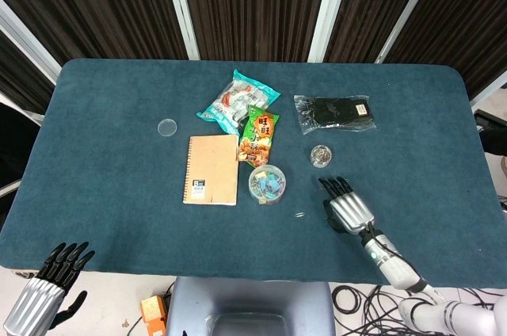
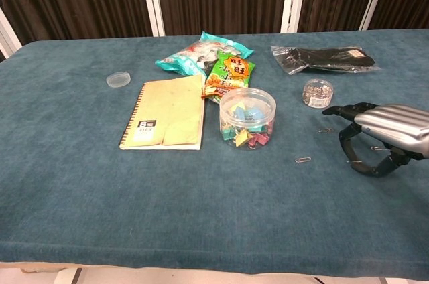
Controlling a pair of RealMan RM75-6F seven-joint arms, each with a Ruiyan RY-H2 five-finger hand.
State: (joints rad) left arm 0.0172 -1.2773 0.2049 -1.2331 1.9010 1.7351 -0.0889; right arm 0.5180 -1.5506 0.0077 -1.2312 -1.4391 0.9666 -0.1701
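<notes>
My right hand [image 1: 347,205] [image 2: 383,135] arches over the blue cloth at the front right, fingertips down, thumb tucked beneath. A paper clip shows between its thumb and finger. Loose paper clips [image 2: 353,161] lie under and around it, and one more paper clip [image 2: 303,160] [image 1: 299,213] lies to its left. A small dish of paper clips [image 1: 320,155] [image 2: 317,92] stands just beyond the fingertips. My left hand [image 1: 49,282] hangs below the table's near edge at the far left, fingers straight and apart, empty; the chest view does not show it.
A clear tub of coloured binder clips [image 1: 268,184] [image 2: 247,118] stands mid-table beside a tan spiral notebook [image 1: 211,169] [image 2: 165,112]. Behind lie two snack bags [image 1: 238,102] [image 1: 259,134], a bagged black item [image 1: 335,112] [image 2: 323,58] and a round clear lid [image 1: 167,127] [image 2: 118,80].
</notes>
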